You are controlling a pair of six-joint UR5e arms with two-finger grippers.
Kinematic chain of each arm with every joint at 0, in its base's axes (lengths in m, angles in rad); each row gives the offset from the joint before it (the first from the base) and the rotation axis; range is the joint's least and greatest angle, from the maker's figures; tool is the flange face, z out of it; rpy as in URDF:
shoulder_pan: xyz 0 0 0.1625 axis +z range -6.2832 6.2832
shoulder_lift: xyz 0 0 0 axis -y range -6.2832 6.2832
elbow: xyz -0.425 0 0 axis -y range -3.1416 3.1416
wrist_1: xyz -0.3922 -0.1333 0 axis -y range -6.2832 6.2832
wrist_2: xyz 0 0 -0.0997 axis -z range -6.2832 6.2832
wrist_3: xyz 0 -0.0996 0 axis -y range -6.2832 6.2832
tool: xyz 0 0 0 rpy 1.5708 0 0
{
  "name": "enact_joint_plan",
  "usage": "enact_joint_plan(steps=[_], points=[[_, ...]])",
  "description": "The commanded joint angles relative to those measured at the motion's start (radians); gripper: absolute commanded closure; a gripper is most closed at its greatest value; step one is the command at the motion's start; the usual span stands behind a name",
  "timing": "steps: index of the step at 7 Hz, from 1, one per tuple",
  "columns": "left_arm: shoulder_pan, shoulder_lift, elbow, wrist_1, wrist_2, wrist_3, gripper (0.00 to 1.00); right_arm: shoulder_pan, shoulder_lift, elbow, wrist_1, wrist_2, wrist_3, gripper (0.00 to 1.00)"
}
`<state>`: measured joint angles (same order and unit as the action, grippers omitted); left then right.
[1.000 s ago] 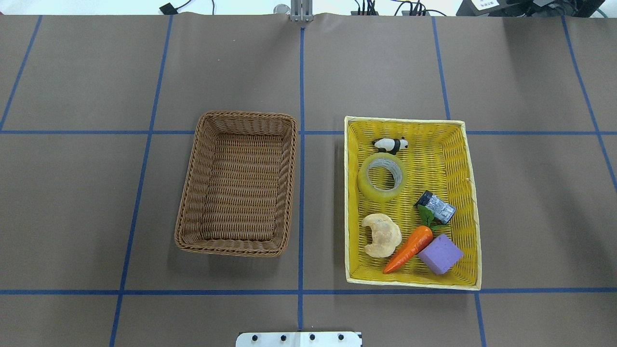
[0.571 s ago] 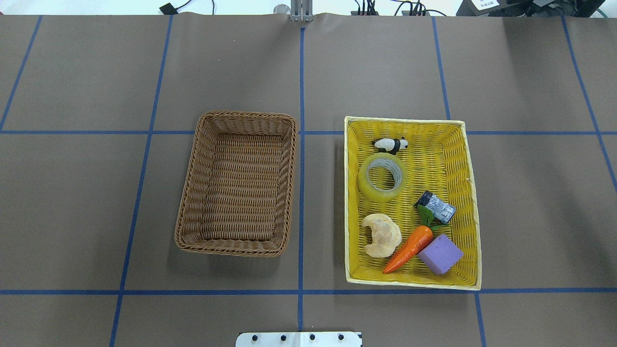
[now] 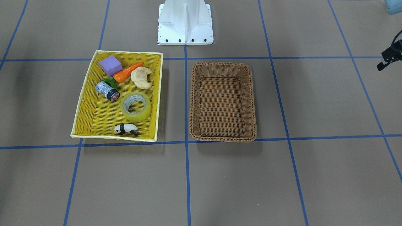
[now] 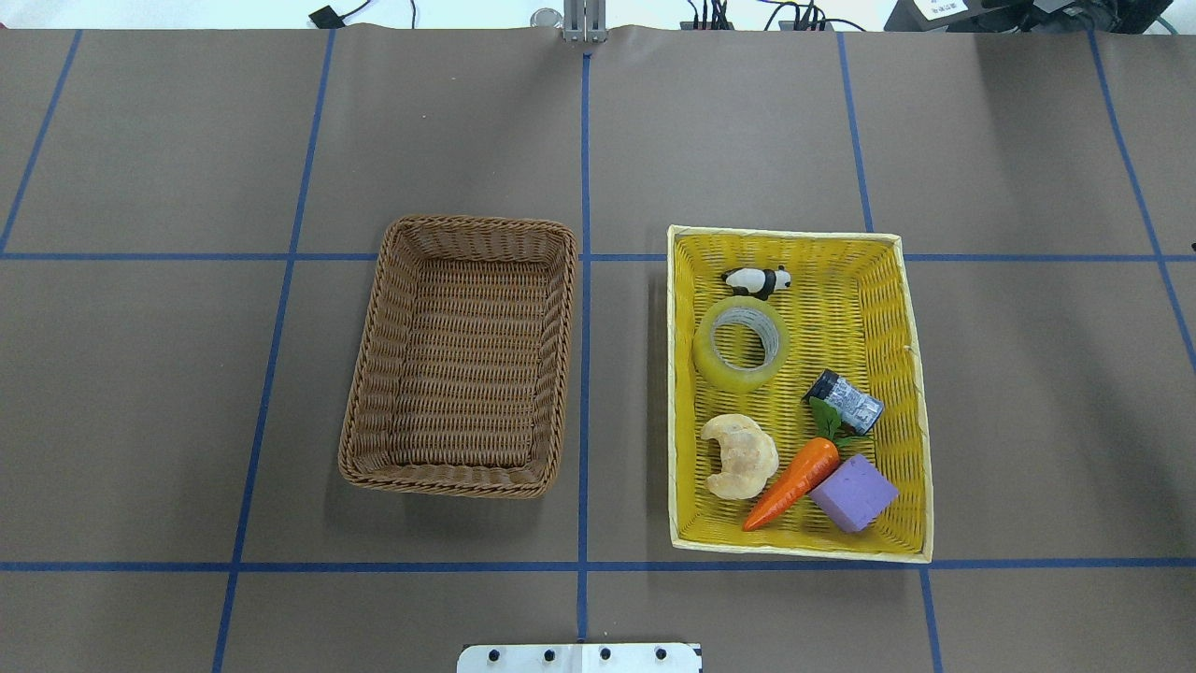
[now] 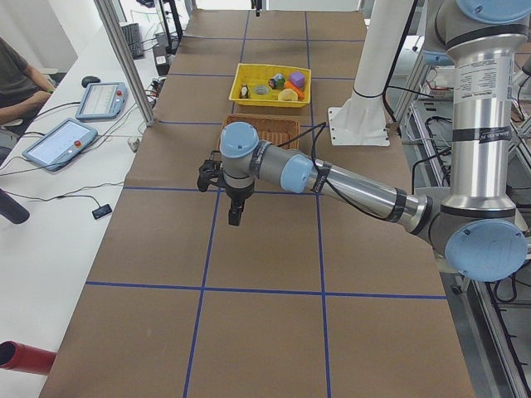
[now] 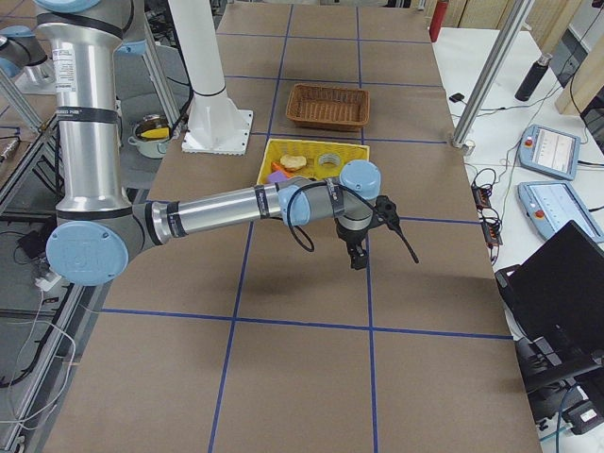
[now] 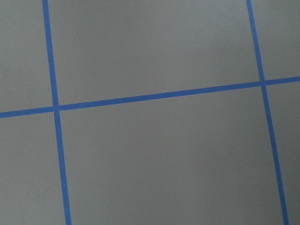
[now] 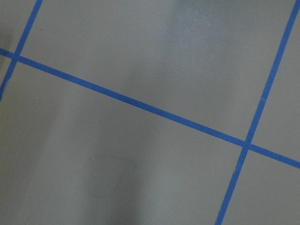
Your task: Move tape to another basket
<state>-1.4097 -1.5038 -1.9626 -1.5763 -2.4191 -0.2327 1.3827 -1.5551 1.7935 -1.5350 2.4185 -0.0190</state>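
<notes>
The tape (image 4: 741,344), a yellowish translucent roll with a white core, lies flat in the yellow tray (image 4: 897,327), in its far left part. It also shows in the front-facing view (image 3: 136,107). The brown wicker basket (image 4: 374,374) stands left of the tray and holds nothing. My left gripper (image 5: 236,217) hangs over bare table far to the left of the basket. My right gripper (image 6: 359,260) hangs over bare table right of the tray. I cannot tell whether either is open or shut. Both wrist views show only the table cover and blue lines.
In the tray with the tape lie a panda figure (image 4: 757,279), a croissant (image 4: 739,455), a carrot (image 4: 792,481), a purple block (image 4: 853,493) and a small grey cylinder (image 4: 846,401). The robot's base plate (image 4: 579,657) sits at the near edge.
</notes>
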Motion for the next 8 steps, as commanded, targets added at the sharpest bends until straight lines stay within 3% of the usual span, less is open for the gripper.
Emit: enact_joint_plan(steps=[1, 2, 4, 5, 8], points=[[0.0, 0.002, -0.004, -0.007, 0.0, -0.016, 0.02, -0.104, 0.016, 0.039, 0.129, 0.041, 0.363, 0.0], [0.0, 0.002, -0.004, -0.007, 0.0, -0.019, 0.02, -0.179, 0.053, 0.041, 0.268, -0.011, 0.663, 0.0], [0.0, 0.002, 0.002, -0.005, 0.003, -0.019, 0.02, -0.353, 0.134, 0.06, 0.335, -0.099, 0.92, 0.0], [0.0, 0.002, -0.001, -0.005, 0.003, -0.019, 0.02, -0.458, 0.189, 0.06, 0.332, -0.152, 0.919, 0.0], [-0.003, 0.005, -0.034, -0.005, 0.003, -0.022, 0.02, -0.624, 0.274, 0.034, 0.329, -0.31, 0.88, 0.03]])
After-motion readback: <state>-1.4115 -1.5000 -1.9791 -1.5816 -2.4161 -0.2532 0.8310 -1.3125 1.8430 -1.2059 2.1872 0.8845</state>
